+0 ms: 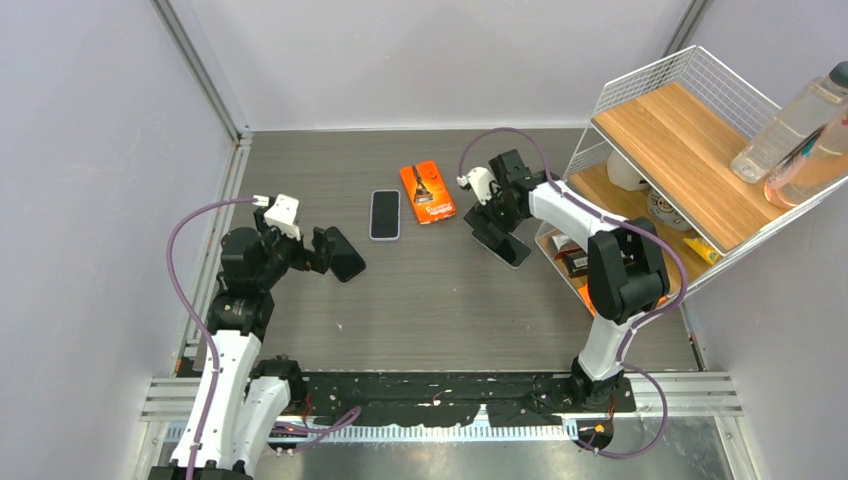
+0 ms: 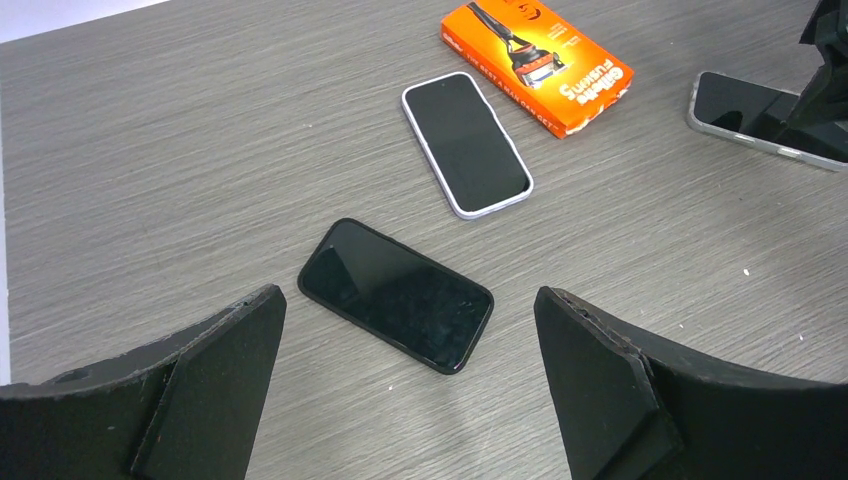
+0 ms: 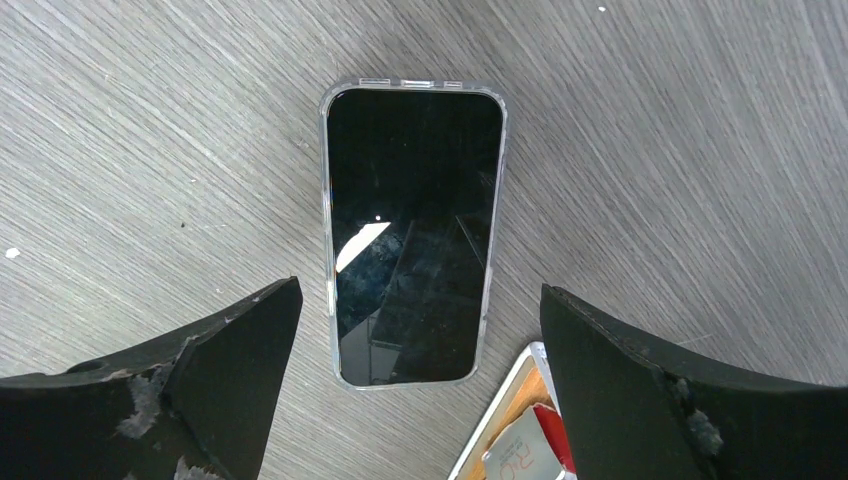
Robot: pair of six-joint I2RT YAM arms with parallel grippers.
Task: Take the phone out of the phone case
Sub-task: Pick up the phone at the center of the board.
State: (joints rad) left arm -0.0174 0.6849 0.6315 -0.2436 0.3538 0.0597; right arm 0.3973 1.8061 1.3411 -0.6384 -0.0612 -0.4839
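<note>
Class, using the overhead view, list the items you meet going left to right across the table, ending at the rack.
black-cased phone → pale-cased phone → orange razor box → clear-cased phone → wire shelf rack

The orange box, just beside the white-edged phone, bore "Gillette Fusion5" along its side, upside down in the left wrist view. The smaller print beside it was too blurred to read.
</note>
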